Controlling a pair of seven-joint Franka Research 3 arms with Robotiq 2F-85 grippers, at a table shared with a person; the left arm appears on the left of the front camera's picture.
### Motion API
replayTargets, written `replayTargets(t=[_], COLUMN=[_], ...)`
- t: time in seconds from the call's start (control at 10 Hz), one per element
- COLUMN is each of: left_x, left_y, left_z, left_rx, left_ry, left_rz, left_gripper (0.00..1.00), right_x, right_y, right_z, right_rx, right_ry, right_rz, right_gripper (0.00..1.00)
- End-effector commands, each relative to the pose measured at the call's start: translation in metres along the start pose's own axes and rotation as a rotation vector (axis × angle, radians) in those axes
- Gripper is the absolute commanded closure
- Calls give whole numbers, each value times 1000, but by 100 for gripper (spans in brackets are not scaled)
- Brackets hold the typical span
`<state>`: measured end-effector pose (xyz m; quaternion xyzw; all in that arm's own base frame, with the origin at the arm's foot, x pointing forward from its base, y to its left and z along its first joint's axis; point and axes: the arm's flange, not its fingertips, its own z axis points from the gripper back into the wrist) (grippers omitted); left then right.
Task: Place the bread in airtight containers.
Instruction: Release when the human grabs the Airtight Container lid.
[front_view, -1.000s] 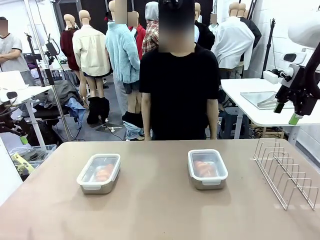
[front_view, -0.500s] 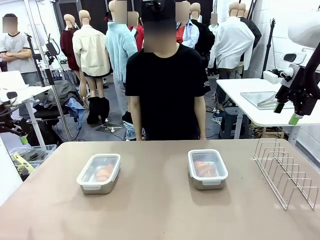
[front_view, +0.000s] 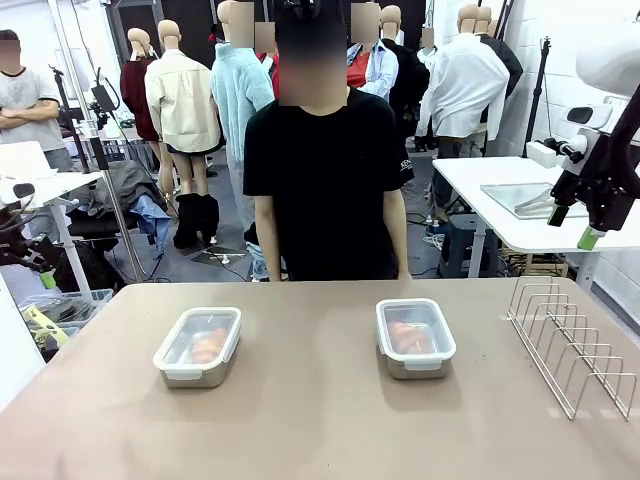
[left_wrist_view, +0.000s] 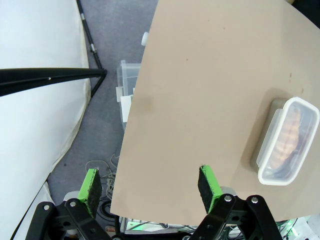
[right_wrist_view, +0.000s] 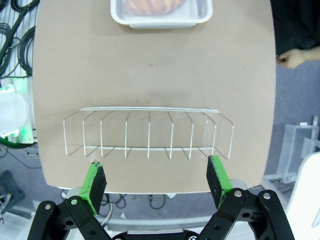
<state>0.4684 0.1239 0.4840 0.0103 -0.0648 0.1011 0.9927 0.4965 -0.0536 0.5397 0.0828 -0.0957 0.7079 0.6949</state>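
Two steel airtight containers stand on the tan table with clear lids on them, one at the left (front_view: 197, 346) and one at the right (front_view: 415, 337). An orange-brown bread roll lies inside each, the left one (front_view: 207, 345) and the right one (front_view: 409, 337). My left gripper (left_wrist_view: 149, 175) hangs open high over the table's left edge, with the left container (left_wrist_view: 272, 175) and its bread (left_wrist_view: 287, 140) off to one side. My right gripper (right_wrist_view: 155, 167) is open above the table's right edge, and it also appears raised at the far right (front_view: 575, 226). The right container (right_wrist_view: 160, 20) and its bread (right_wrist_view: 152, 4) lie beyond it.
A wire rack (front_view: 570, 345) stands on the right part of the table, directly below my right gripper (right_wrist_view: 149, 135). A person in a black shirt (front_view: 325, 180) stands at the far edge. Plastic bins (left_wrist_view: 127, 80) sit on the floor beside the table's left edge.
The person at the far side has shifted a little to the left. Both arms and both containers have stayed where they were.
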Motion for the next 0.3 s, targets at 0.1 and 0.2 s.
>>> replayTargets(t=[0.1,0.2], left_x=[0,0], left_y=[1,1], left_z=[1,1], left_rx=[-1,-1], left_ry=[-2,-2], left_rz=[3,3], left_gripper=[0,0], right_x=[1,1], right_y=[1,1], right_z=[0,0], right_rx=[8,8], right_ry=[10,10], right_rz=[13,13], right_gripper=[0,0])
